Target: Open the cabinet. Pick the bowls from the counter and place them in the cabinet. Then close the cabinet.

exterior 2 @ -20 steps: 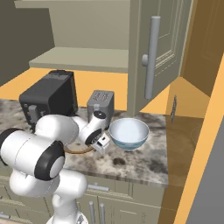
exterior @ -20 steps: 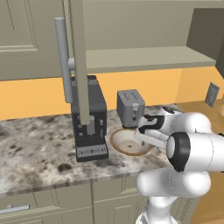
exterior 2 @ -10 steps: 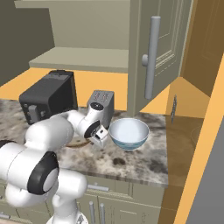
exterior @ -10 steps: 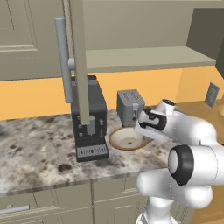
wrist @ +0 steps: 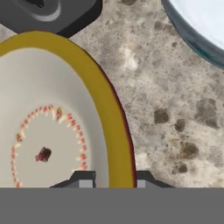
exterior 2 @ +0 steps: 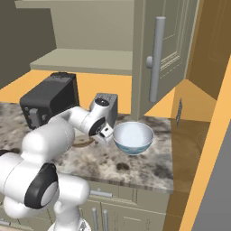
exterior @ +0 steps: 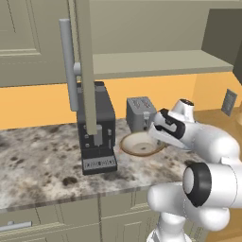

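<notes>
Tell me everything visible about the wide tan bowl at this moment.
The tan bowl is wide and shallow, with a mustard-tan rim, a cream inside, a ring of small orange-red flecks and a dark spot at its centre. It looks like glazed ceramic. It is held just above the granite counter, in front of the toaster and beside the coffee machine, apart from the white bowl. The gripper straddles its near rim, one fingertip inside and one outside, closed on it.
</notes>
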{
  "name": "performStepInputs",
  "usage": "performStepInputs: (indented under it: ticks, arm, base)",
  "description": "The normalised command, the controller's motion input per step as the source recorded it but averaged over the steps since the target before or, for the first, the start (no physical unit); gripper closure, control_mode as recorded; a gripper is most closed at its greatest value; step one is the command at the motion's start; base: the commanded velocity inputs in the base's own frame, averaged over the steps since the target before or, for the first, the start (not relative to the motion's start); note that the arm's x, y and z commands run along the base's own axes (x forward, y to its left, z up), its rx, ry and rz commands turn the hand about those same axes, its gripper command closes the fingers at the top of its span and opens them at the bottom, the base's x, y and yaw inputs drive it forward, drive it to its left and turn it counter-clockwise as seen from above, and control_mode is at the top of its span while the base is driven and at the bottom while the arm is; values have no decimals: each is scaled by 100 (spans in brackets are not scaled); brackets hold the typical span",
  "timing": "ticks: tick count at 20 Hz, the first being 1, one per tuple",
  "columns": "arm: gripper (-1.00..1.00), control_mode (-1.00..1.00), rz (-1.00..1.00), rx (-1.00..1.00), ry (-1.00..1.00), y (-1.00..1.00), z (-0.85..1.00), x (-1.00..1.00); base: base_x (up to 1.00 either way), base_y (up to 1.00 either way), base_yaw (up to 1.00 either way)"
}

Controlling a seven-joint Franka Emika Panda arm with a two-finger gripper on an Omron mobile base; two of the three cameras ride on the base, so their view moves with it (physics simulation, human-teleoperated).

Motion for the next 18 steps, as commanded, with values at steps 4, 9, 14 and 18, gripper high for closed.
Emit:
performStepInputs:
  ticks: [4,9,14,18]
  arm:
    - [100,-100,-1,2,3,-17,38,0]
    - [100,-100,-2,1,7,-17,39,0]
    - [100,-100,-4,1,6,-14,45,0]
    - [100,-100,-3,1,1,-7,49,-4]
  base:
    - [0,0,0]
    - [0,0,0]
    - [0,0,0]
    - [0,0,0]
